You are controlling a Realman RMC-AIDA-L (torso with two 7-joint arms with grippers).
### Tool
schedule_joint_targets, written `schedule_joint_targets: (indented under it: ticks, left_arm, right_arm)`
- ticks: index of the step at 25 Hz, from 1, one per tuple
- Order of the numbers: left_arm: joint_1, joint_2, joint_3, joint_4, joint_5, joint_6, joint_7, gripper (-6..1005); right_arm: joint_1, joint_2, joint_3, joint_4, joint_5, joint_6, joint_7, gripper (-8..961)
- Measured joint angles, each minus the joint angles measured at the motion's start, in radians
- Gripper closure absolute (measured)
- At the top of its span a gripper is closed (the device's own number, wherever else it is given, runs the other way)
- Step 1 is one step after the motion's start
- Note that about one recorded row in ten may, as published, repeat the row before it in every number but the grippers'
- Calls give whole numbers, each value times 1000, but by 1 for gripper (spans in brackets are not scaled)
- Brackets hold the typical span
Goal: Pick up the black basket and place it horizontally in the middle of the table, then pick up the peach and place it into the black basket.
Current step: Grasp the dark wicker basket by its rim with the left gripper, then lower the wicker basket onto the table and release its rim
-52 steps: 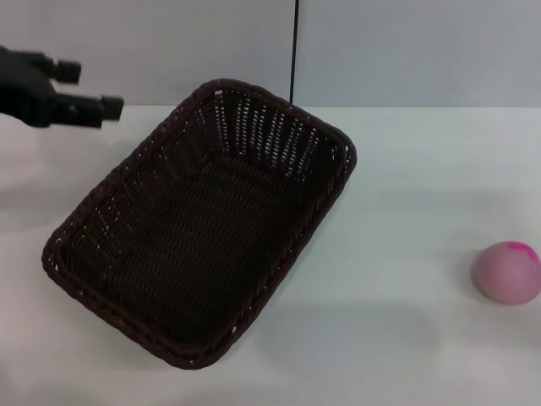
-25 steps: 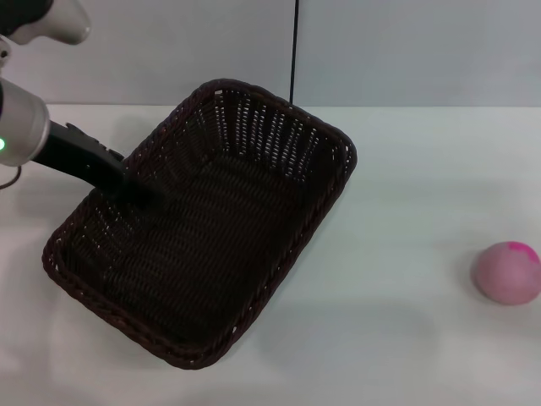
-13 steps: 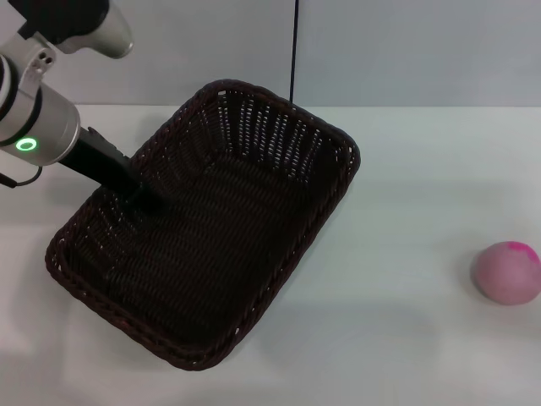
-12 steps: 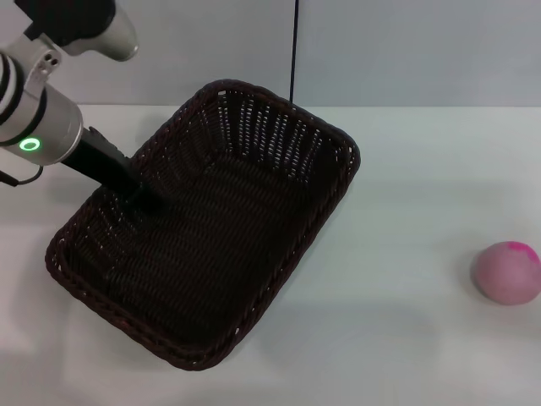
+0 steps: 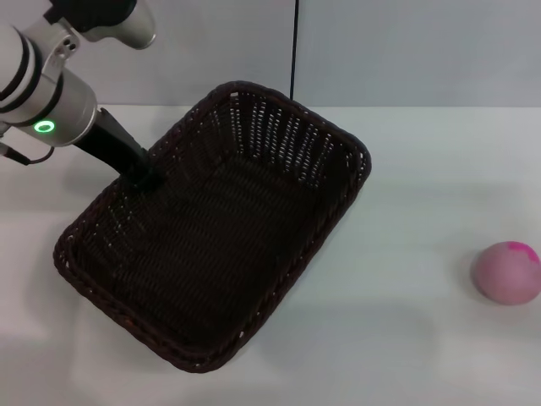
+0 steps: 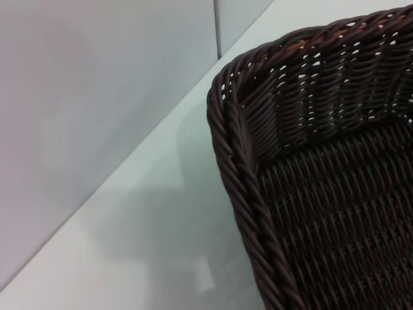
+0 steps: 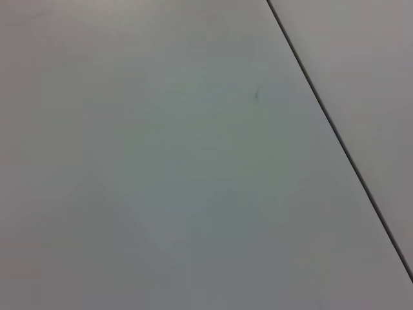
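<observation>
The left gripper (image 5: 145, 176), fingers at the black basket's (image 5: 220, 228) rim, is closing on it; peach (image 5: 506, 271) untouched on the worktop (image 5: 423, 169).

White desk (image 5: 406, 169); on it, the basket (image 5: 211, 245) set diagonally toward the left, and the peach (image 5: 505, 271) well apart at the right edge.

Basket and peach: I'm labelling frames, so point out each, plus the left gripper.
black basket (image 5: 211, 254), head view, woven floor.
peach (image 5: 507, 272), head view, middle of fruit.
left gripper (image 5: 144, 176), head view, tip at basket's rim.
</observation>
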Motion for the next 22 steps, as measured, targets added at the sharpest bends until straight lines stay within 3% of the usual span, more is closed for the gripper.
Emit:
schedule_joint_targets:
  ticks: [6,8,22]
  left_arm:
    - [-48,0,8,-52,-5,8,115,641]
    - [-56,0,11,-47,-5,11,177,758]
    - [-78,-5,179,66,-27,-28,548,745]
  right_arm:
    - [1,-1,2,-4,0,1,0,227]
    - [1,-1,3,-6,0,3,0,227]
    - [5,-2,0,-9,0,10,23,227]
